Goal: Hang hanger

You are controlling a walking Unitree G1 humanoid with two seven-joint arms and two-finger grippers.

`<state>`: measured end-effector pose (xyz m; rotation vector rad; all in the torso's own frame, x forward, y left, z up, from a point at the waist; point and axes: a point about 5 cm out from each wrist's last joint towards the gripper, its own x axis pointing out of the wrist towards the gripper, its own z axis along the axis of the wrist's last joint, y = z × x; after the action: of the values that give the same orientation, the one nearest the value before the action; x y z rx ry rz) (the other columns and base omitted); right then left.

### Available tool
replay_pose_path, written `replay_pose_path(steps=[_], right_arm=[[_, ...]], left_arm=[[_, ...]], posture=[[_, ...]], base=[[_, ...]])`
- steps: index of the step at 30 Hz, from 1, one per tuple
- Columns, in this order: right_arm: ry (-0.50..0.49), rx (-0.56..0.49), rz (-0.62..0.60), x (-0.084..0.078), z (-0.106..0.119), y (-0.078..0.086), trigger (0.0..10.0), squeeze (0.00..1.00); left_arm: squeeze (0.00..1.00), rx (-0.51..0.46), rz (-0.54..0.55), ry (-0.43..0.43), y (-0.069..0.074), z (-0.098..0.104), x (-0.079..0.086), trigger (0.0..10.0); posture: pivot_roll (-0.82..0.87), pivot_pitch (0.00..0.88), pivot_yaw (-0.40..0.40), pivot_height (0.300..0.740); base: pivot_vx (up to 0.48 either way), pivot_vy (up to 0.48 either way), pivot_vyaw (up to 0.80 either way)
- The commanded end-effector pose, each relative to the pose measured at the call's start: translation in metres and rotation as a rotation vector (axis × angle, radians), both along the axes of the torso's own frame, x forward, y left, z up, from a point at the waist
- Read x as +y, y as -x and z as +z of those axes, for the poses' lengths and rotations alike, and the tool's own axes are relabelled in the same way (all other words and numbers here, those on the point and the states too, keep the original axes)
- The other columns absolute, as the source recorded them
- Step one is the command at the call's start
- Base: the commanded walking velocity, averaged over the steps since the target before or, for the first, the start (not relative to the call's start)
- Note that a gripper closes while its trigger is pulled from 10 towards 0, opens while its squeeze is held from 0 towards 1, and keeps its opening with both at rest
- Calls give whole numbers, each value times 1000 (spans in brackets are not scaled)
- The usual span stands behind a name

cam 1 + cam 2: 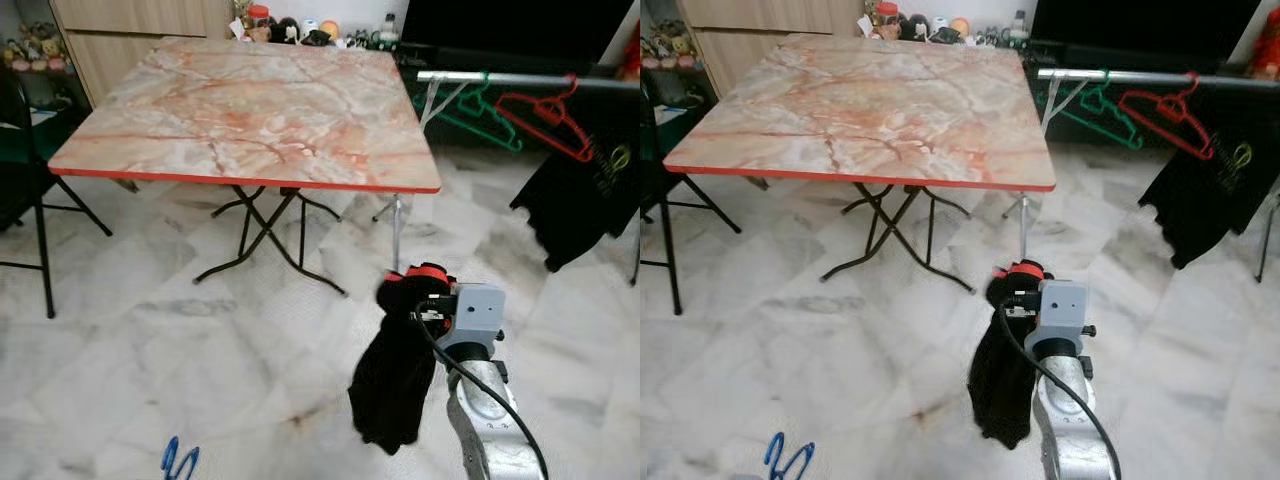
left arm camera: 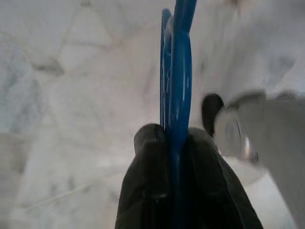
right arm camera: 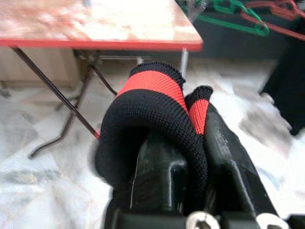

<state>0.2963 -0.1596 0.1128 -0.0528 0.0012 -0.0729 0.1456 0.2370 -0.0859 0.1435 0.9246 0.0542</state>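
Black garment: knit with a red band, draped over the right gripper and hanging limp toward the marble floor; fingers closed on the cloth.
Right gripper place: low in the head view, at 5 o'clock from the marble-top table.
Blue hanger: pinched between the closed fingers of the left gripper; its tip shows at 7 o'clock in the head view.
Rail: at 2 o'clock, carrying a green hanger, a red hanger and a black shirt.
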Motion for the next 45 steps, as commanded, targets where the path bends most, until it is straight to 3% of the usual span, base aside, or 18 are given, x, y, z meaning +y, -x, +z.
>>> replay_pose_path(steps=[1, 12, 22, 27, 32, 38, 40, 43, 45], right_arm=[[-9, -45, 4, 1, 9, -2, 10000, 0], [2, -53, 13, 4, 10, -2, 10000, 0], [12, -110, 22, 9, 20, -6, 10000, 0], [49, -120, 61, 13, 23, -7, 10000, 0], [25, -137, 58, 11, 26, -6, 10000, 0], [12, -151, 58, 12, 31, -7, 10000, 0], [-40, -171, 76, 16, 40, -12, 10000, 0], [-26, -201, 115, 21, 50, -16, 10000, 0], [-8, -258, 150, 25, 68, -26, 10000, 0]], left_arm=[[0, 70, -2, -22, 11, -5, 2, 10000], [0, 42, 38, 38, 7, -4, -1, 10000], [0, 38, 25, 36, 2, -2, -1, 10000], [0, 51, -35, 18, 0, -1, 2, 10000], [0, 58, -91, 10, -3, 0, 1, 10000], [0, 53, -86, 20, -4, 0, -3, 10000], [0, 54, -83, 29, -3, -2, -7, 10000], [0, 52, -75, 36, -3, -2, -9, 10000], [0, 50, -68, 42, -4, -2, -11, 10000]], posture=[[52, 157, -51, 740], [56, 149, -56, 740], [45, 120, -32, 740], [37, 110, -31, 740], [39, 95, -29, 740], [37, 85, -32, 740], [37, 86, -32, 740], [37, 92, -32, 740], [36, 108, -29, 740]], base=[[0, 0, 0], [0, 0, 0], [386, 0, 0], [382, 0, 0], [380, 0, 170], [379, 0, 0], [377, 0, 0], [379, 0, 0], [381, 0, 0]])
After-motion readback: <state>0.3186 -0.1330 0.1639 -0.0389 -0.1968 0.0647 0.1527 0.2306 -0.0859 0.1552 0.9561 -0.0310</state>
